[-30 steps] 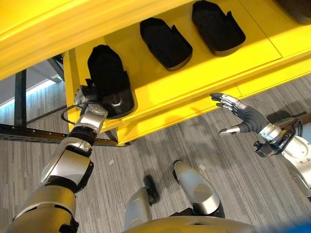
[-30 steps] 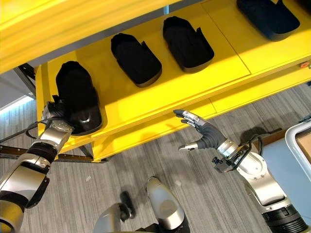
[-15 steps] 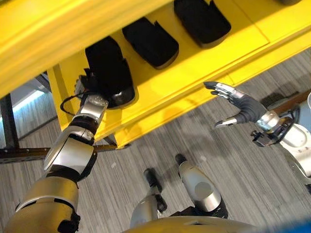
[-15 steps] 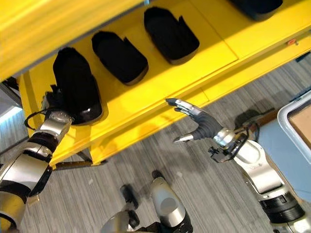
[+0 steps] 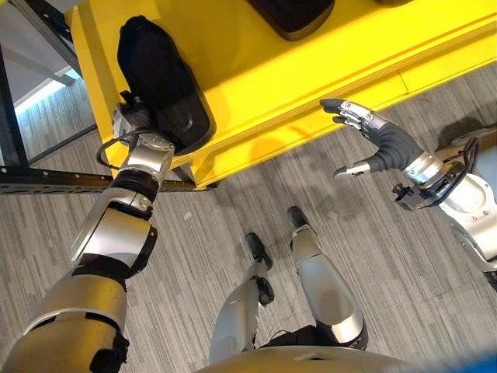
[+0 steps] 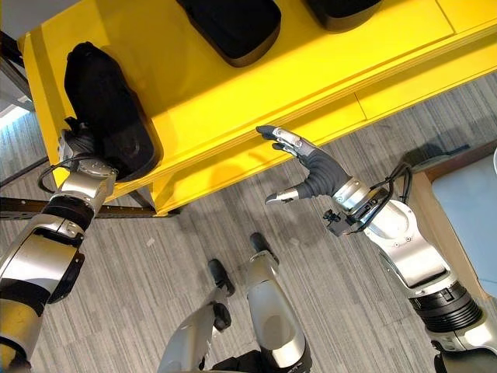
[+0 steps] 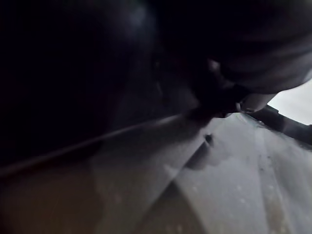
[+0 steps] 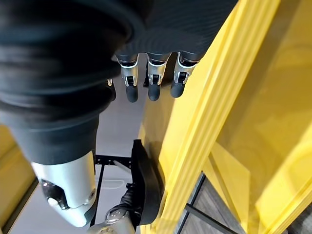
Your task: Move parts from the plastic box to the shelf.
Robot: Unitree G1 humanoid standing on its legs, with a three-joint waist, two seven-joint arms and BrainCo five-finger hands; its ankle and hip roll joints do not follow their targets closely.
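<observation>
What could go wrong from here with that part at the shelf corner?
The black part under the left hand sits at the shelf's corner, its near end at the front edge; withdrawing the hand carelessly might drag it off onto the floor. The right hand hovers open just off the shelf's front edge and could knock it if the arm swings in.

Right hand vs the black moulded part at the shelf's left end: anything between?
Only bare yellow shelf and its front edge lie between the right hand and the black moulded part, in both eye views.
</observation>
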